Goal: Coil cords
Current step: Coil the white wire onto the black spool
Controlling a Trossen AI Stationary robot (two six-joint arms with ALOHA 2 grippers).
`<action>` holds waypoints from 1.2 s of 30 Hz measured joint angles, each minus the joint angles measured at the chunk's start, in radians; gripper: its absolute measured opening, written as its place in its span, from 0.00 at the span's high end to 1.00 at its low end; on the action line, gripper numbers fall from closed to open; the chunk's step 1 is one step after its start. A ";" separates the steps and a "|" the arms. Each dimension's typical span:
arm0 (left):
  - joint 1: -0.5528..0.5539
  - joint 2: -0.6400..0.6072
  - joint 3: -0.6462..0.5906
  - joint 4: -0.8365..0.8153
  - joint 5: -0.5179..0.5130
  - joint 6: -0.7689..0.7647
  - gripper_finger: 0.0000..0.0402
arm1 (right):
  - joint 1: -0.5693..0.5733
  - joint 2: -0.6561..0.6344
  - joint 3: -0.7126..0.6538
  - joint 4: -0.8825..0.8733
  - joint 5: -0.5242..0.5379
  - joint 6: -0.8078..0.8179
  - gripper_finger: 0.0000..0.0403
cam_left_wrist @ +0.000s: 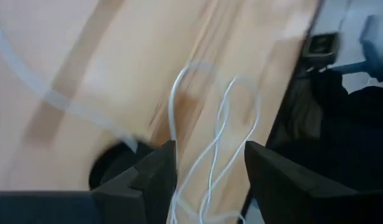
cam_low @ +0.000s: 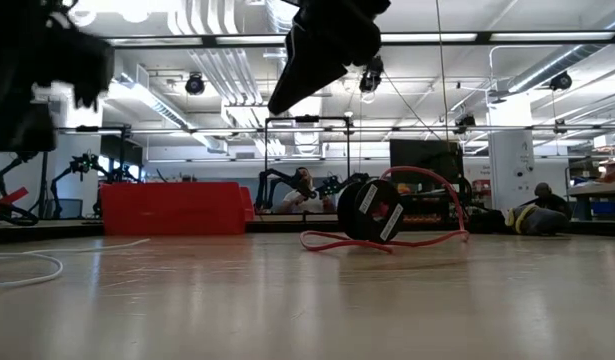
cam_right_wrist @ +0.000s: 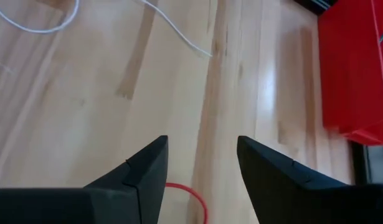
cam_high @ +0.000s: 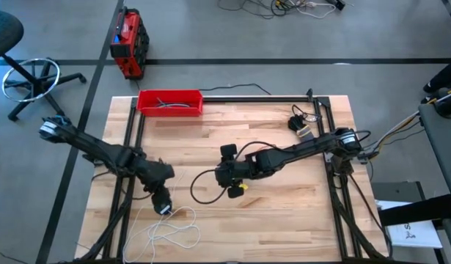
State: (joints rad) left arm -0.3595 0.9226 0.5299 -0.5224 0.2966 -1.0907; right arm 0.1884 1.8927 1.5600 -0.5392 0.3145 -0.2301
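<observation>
Lying on the table (cam_high: 284,213): one white cord (cam_high: 170,231), one red cord (cam_low: 387,240); both grippers' jaws open, empty.

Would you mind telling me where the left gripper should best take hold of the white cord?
Probably on a free loop of the white cord lying flat near the table's front edge, coming straight down from above. The left gripper already hovers open over those strands, which lie apart from anything else.

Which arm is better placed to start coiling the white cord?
The left. Its gripper hangs open right above the white cord near the table's front edge. The right gripper, also open, is at mid-table by the red cord.
</observation>
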 joint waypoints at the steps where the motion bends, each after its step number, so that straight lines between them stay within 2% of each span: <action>1: 0.000 0.000 -0.017 0.000 0.021 -0.036 0.54 | -0.004 0.000 0.000 0.001 0.000 -0.014 0.54; 5: 0.000 -0.001 -0.073 0.001 0.054 -0.140 0.54 | -0.024 0.000 0.000 0.020 0.000 -0.084 0.54; 14: 0.000 -0.002 -0.128 0.003 0.054 -0.168 0.60 | -0.062 0.000 0.000 0.142 -0.022 -0.170 0.54; 20: 0.000 -0.009 -0.116 -0.031 0.057 -0.030 0.65 | -0.080 0.003 0.000 0.201 -0.145 -0.190 0.54; 23: 0.006 -0.018 -0.122 -0.038 0.102 0.043 0.69 | -0.086 0.005 -0.001 0.216 -0.183 -0.190 0.54; 28: 0.040 -0.049 -0.164 -0.042 0.157 0.093 0.73 | -0.087 0.006 -0.009 0.226 -0.193 -0.167 0.54; 32: 0.109 -0.084 -0.220 -0.032 0.180 0.103 0.76 | -0.087 0.018 -0.009 0.244 -0.193 -0.154 0.54; 36: 0.175 -0.117 -0.284 0.073 0.226 0.101 0.78 | -0.086 0.034 -0.011 0.242 -0.202 -0.111 0.54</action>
State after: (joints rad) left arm -0.1850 0.8057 0.2457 -0.4489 0.5227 -0.9899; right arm 0.1020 1.9267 1.5490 -0.2971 0.1123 -0.3412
